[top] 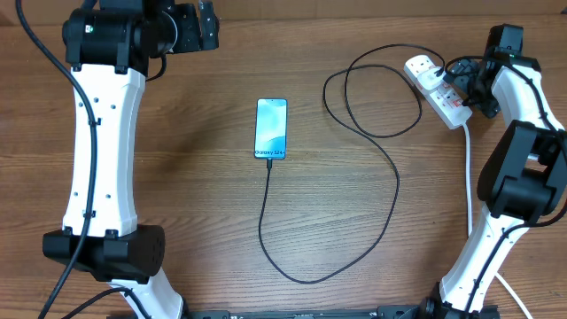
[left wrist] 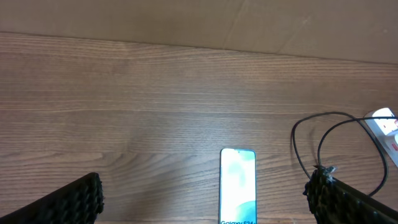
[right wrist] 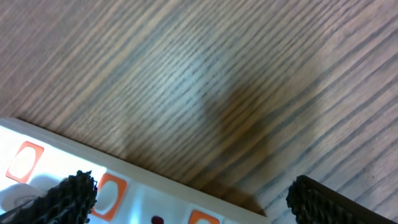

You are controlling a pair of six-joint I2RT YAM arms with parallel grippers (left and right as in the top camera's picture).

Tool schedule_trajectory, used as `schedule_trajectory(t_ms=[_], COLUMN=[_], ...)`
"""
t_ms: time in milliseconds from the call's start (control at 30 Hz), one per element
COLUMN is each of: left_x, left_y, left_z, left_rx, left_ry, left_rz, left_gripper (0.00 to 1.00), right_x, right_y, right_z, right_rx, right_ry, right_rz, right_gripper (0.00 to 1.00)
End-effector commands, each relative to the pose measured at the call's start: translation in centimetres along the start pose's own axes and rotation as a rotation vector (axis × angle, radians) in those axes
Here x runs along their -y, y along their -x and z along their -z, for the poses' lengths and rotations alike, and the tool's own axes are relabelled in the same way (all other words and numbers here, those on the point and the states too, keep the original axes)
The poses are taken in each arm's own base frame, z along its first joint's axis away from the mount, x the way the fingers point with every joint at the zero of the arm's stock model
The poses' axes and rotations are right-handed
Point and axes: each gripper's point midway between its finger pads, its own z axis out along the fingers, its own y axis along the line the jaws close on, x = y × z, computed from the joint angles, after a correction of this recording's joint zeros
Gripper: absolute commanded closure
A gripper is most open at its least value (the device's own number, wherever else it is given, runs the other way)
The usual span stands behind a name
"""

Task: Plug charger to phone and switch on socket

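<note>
The phone (top: 272, 129) lies flat mid-table, blue screen up, and shows too in the left wrist view (left wrist: 237, 185). The charger's thin black cable (top: 390, 204) meets the phone's near end, loops wide and runs to its white wall plug (top: 423, 66), which sits in the socket (top: 440, 90). My left gripper (top: 209, 27) hovers at the far left, open and empty (left wrist: 205, 202), the phone to its right and nearer the front. My right gripper (top: 464, 89) hangs open just over the socket (right wrist: 143, 193), its left finger (right wrist: 62, 199) over the orange-red switches (right wrist: 111, 191); nothing is gripped.
A thick white cord (top: 469, 177) runs from the socket toward the front beside the right arm's base. The black cable's loops (left wrist: 311, 149) cover the table's right half. Bare wood lies left of the phone.
</note>
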Motion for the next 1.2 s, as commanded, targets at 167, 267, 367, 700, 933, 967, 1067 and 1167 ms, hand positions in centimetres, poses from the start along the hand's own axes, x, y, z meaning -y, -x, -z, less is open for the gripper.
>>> schedule_trajectory(t_ms=[167,267,367,700,933,967,1067,1167], left_x=[-0.1,-0.1,-0.1,-0.1,-0.1,-0.1,-0.1,-0.1], left_y=[-0.1,-0.1,-0.1,-0.1,-0.1,-0.1,-0.1,-0.1], left_z=[0.0,0.0,0.0,0.0,0.0,0.0,0.0,0.0], left_rx=[-0.001,-0.001,-0.001,-0.001,-0.001,-0.001,-0.001,-0.001], left_ry=[0.012,0.012,0.012,0.012,0.012,0.012,0.012,0.012], left_rz=[0.013,0.013,0.013,0.013,0.013,0.013,0.013,0.013], left_gripper=[0.0,0.0,0.0,0.0,0.0,0.0,0.0,0.0], right_x=[-0.1,-0.1,-0.1,0.1,0.8,0.9,0.8,0.0], right_y=[-0.5,-0.7,-0.7,-0.5,-0.4,-0.5,-0.6,-1.0], right_z=[-0.5,-0.5,-0.5,-0.5,-0.7,-0.8,-1.0,-1.2], right_rx=[-0.018,-0.025,-0.025,-0.019,-0.01,-0.013,-0.018,-0.039], right_ry=[-0.007,-0.006,-0.006,-0.005,-0.046,-0.048,-0.045,0.005], right_rz=[0.01,0.034,0.036,0.032,0.033,0.034,0.035,0.075], right_gripper=[0.0,0.0,0.0,0.0,0.0,0.0,0.0,0.0])
